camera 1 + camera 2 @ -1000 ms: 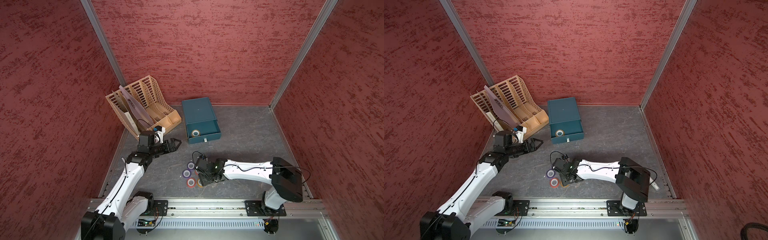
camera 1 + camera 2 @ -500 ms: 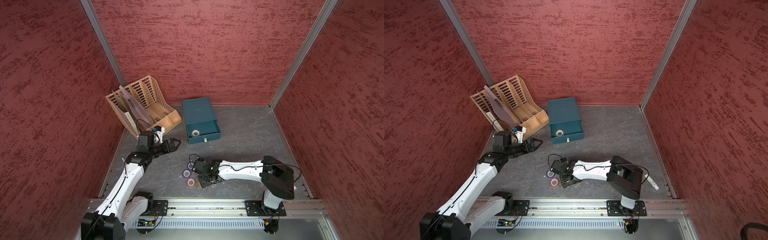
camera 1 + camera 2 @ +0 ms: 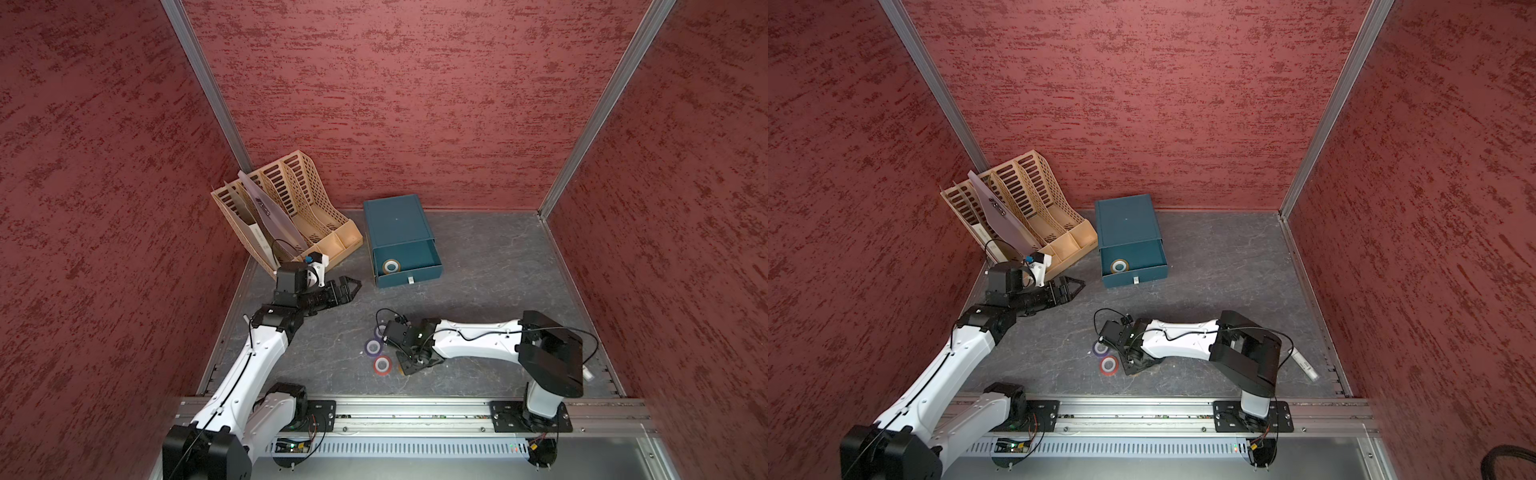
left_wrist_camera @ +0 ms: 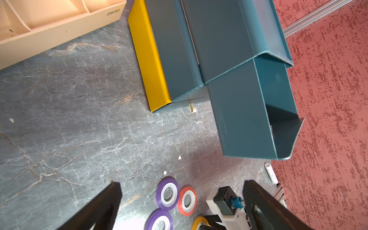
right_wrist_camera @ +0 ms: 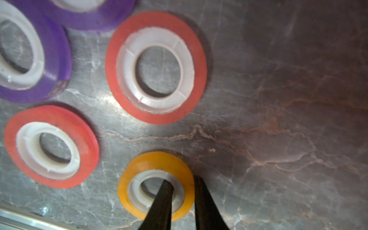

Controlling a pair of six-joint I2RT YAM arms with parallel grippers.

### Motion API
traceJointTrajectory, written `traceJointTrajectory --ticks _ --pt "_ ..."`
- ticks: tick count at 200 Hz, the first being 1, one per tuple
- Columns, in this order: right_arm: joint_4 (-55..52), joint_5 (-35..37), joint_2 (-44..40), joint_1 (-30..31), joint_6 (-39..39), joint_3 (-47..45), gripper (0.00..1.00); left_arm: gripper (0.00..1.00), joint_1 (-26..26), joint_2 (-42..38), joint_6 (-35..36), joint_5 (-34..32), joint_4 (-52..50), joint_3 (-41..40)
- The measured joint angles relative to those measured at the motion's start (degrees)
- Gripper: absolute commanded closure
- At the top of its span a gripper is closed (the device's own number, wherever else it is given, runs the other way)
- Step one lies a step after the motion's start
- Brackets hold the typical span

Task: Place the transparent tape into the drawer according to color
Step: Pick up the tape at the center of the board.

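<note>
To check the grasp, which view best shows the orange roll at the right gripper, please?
The right wrist view: the orange roll is close up, right gripper straddling its wall. The left wrist view cuts it at the edge; top views mostly hide it under that gripper.

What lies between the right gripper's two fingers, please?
The wall of the orange tape roll: in the right wrist view the right gripper has one finger inside the core, one outside.

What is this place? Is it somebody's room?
Probably not a room: it looks like a robot test booth. Red textured walls box it in, a white left arm and right arm sit on a metal rail, and the right end effector pinches an orange tape roll.
</note>
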Motion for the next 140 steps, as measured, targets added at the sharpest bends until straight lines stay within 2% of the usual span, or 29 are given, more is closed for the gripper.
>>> traceJointTrajectory --ticks 49,102,140 --pt "-0.68 0.13 0.24 0.0 0.22 0.52 1.0 0.0 0.02 0.0 0.02 0.02 -0.02 0.0" --pt "-3.48 1.44 -0.59 0.0 0.37 1.68 1.0 0.0 0.17 -1.4 0.04 0.02 -0.04 0.0" --pt "-6.8 3.04 -6.25 0.0 0.39 4.33 1.0 0.0 0.22 -1.55 0.07 0.02 -0.04 0.0"
